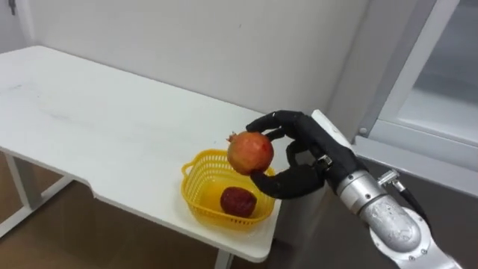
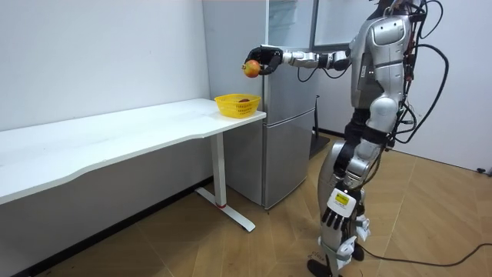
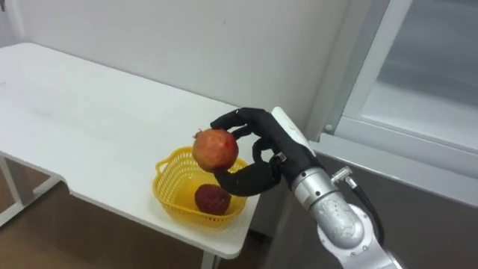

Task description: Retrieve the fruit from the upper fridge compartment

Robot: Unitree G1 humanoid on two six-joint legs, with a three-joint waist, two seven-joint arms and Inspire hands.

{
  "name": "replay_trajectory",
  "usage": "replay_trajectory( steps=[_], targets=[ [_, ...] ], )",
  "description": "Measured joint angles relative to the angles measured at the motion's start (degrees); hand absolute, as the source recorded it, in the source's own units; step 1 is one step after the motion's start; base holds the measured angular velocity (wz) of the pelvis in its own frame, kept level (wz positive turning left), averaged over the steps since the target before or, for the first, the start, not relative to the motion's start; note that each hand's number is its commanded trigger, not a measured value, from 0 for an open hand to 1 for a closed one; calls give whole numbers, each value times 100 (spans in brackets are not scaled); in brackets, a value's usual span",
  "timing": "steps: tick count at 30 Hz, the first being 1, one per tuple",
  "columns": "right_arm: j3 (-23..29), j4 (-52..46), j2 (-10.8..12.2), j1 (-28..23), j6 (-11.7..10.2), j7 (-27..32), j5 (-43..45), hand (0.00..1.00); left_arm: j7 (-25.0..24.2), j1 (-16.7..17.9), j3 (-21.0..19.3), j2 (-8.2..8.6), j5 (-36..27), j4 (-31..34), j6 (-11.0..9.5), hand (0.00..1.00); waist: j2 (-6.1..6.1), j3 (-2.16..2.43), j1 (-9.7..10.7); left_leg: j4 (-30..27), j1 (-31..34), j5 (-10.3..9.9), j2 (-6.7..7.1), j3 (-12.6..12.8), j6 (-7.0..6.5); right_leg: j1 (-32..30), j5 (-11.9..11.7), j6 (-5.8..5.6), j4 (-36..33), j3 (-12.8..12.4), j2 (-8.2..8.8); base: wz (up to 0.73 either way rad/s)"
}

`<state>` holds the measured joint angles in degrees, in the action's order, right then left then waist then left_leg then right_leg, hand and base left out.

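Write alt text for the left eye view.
The right robot hand holds a pomegranate just above a yellow basket with a dark red fruit inside, at the corner of a white table.

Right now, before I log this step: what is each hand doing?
Right hand: closed on the round red-yellow fruit, above the yellow plastic basket.
Left hand: hangs by the leg; open.
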<state>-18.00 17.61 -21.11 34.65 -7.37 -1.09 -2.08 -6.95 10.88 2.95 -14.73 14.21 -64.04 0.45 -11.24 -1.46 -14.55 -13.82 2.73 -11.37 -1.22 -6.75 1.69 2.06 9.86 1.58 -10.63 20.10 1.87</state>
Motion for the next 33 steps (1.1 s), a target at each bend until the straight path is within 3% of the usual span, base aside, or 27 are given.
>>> replay_trajectory(
  steps=[11,12,13,14,17,20,25,33],
  targets=[
    [-9,633,-1,29,-24,177,17,100,-15,-35,-43,-4,-1,-3,50,0,-10,-14,-162,-98,105,-8,39,-142,3,26,2,-3,-9,58,9,5],
    [-10,701,-1,29,-15,177,41,64,-15,-27,-43,-5,0,-3,51,0,-30,-15,-179,-107,123,-8,50,-159,2,21,9,-10,-8,62,14,7],
    [-10,722,-1,29,-14,178,51,15,-15,-18,-43,-8,0,-4,51,0,-39,-15,-191,-113,145,-7,54,-165,1,6,11,-12,-6,63,16,7],
    [-10,756,-1,41,-14,178,72,0,-15,-9,-43,-17,0,-4,55,0,-63,-32,-203,-140,179,-8,65,-183,1,-7,15,-17,4,70,19,5],
    [-46,1008,-1,99,-9,180,146,0,-17,-15,-42,-60,0,-8,78,0,-124,-73,-242,-184,216,-9,88,-212,0,-15,29,-30,23,93,29,6],
    [-55,1188,-1,99,-4,222,232,0,-17,-19,-43,-75,7,-7,80,0,-146,-68,-314,-205,281,-11,112,-257,-5,-57,33,-39,18,144,48,8],
    [-93,1500,-1,137,-5,255,267,0,-30,-30,-42,-76,125,-1,127,0,-98,-100,-393,-290,386,-13,117,-341,-5,-104,32,-38,1,268,49,12],
    [-266,1828,-2,141,109,321,308,0,-46,-10,-39,-76,165,130,315,0,-12,-83,-511,-252,413,-13,114,-349,-5,-121,33,-38,4,279,43,1]
  ],
)
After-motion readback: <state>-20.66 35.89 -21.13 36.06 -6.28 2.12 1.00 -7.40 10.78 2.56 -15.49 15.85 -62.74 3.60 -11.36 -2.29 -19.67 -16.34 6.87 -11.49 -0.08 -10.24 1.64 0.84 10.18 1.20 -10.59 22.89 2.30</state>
